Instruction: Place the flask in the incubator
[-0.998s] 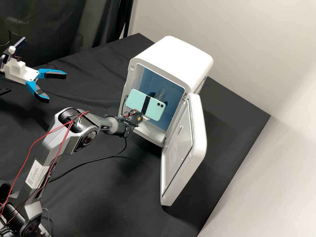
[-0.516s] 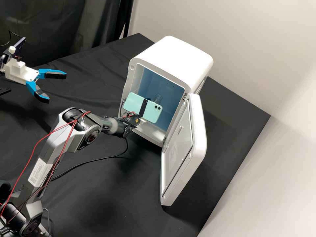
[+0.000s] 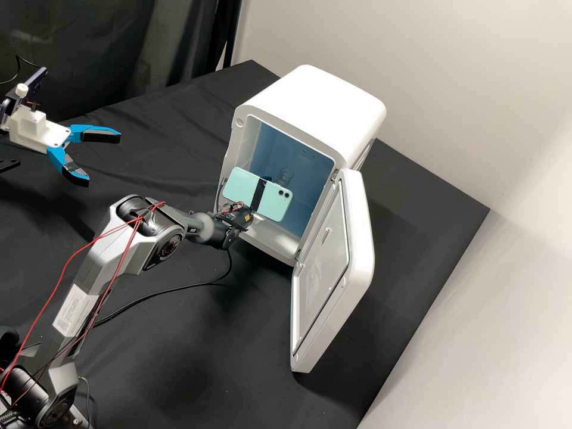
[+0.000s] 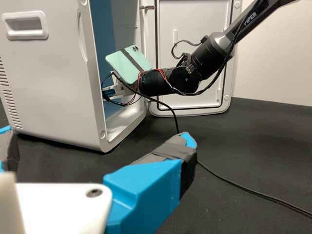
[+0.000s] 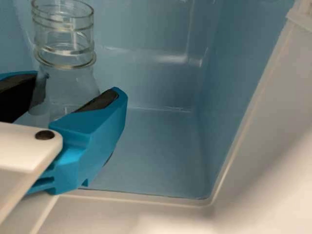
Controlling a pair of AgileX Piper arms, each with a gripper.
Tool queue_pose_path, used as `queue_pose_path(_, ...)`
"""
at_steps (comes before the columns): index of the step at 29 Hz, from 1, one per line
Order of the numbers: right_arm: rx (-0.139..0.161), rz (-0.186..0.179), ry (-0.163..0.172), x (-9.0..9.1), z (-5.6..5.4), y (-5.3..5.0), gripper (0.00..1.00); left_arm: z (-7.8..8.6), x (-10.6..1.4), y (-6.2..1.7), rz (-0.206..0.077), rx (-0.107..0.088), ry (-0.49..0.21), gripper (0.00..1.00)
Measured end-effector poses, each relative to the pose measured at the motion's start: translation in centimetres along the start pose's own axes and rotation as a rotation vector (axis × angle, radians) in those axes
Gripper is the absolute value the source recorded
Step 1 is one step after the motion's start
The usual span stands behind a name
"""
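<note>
The clear glass flask [image 5: 62, 58] stands upright on the blue floor of the white incubator [image 3: 322, 101], near the back of the chamber [image 3: 286, 175]. My right gripper [image 5: 73, 90] is closed inside the doorway. Its blue fingers [image 5: 92, 126] straddle the flask's lower body from the near side and grip the glass. In the high view the right arm's wrist, carrying a mint phone [image 3: 257, 201], sits at the opening. My left gripper [image 3: 89, 154] hangs open and empty over the bench's far left, well apart from the incubator [image 4: 48, 73].
The incubator door [image 3: 333, 268] hangs wide open toward the bench's front right, also seen behind the right arm [image 4: 195, 48]. A black cable [image 3: 161, 292] trails over the bench beneath the right arm. Bare black bench lies between the left gripper and the incubator.
The right arm's wrist has drawn back a little out of the chamber and lowered, while the flask stays inside. The left arm has not moved.
</note>
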Motion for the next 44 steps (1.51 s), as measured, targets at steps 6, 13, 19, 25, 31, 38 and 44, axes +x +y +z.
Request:
queue_pose_path(6, 0.002, 0.013, 0.002, 0.2, 0.4, 0.2, 0.00, 0.0, 0.0, 0.00, 0.000, 0.000, 0.000, 1.00)
queue_pose_path(13, 0.004, 0.025, -0.006, 0.1, 0.9, 0.8, 0.00, 0.1, 0.0, -0.02, -0.001, 0.001, -0.005, 1.00)
queue_pose_path(19, 0.003, 0.030, -0.011, 0.1, 1.1, 0.9, 0.00, 0.2, 0.0, -0.05, -0.003, 0.001, -0.012, 1.00)
queue_pose_path(25, 0.007, 0.035, -0.015, 0.1, 1.2, 1.1, 0.00, 0.2, 0.0, -0.05, -0.003, 0.001, -0.012, 1.00)
queue_pose_path(31, 0.007, 0.034, -0.015, 0.1, 1.3, 1.1, 0.00, 0.2, 0.0, -0.05, -0.003, 0.001, -0.012, 1.00)
queue_pose_path(38, 0.007, 0.034, -0.015, 0.2, 1.3, 1.0, 0.00, 0.2, 0.0, -0.08, -0.005, 0.003, -0.007, 1.00)
queue_pose_path(44, 0.007, 0.034, -0.015, 0.2, 1.3, 1.0, 0.00, 0.2, 0.0, -0.08, -0.005, 0.007, -0.007, 1.00)
